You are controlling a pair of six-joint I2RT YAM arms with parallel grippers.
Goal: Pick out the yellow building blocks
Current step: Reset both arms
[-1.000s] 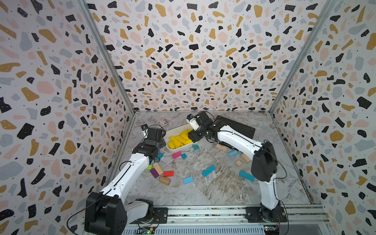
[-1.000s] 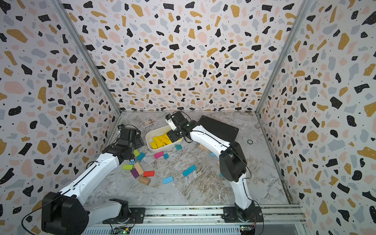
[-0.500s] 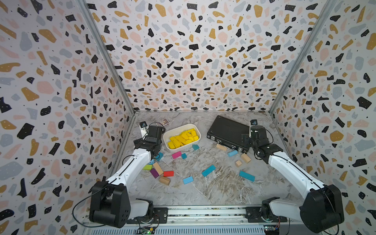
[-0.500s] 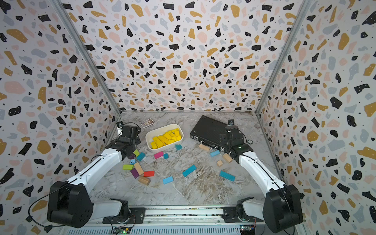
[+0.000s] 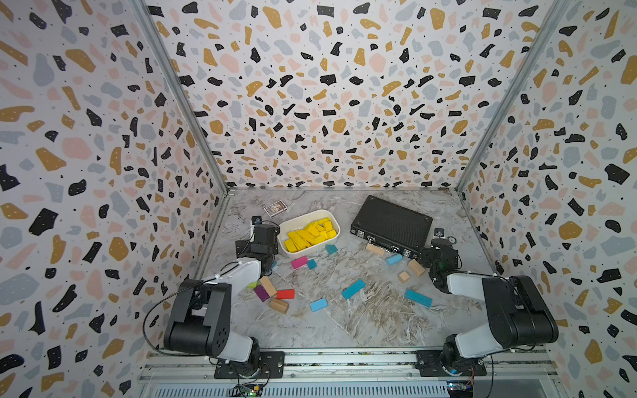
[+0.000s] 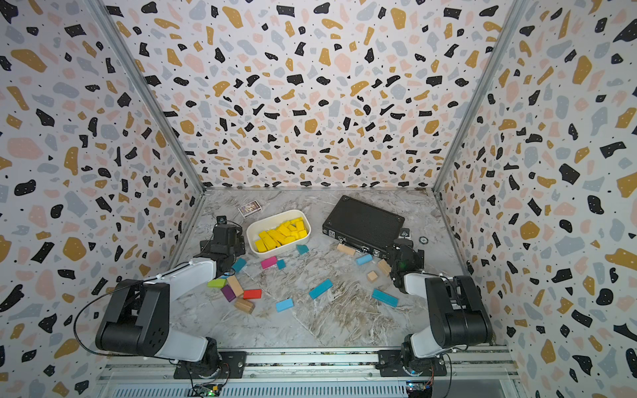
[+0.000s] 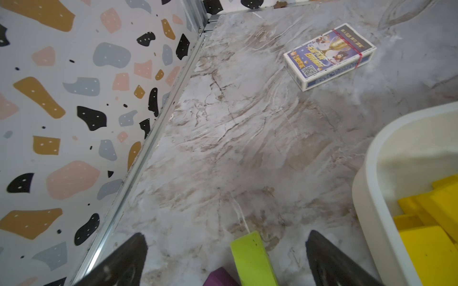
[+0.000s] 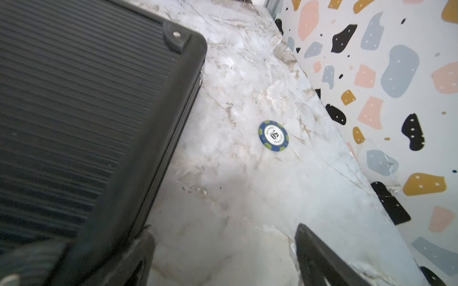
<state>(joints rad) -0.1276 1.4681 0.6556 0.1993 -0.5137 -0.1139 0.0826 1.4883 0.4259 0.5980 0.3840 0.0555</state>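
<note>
Now right fingers (image 8: 314,252), released, have retreated from the bin (image 7: 369,198) of yellow blocks (image 5: 310,235); left fingers (image 7: 327,257) likewise released.

Bright, even light comes from overhead; soft, short shadows lie on the worktop (image 5: 344,327). In my wrist views the near fingertips (image 7: 119,262) look blurred and dark.
</note>
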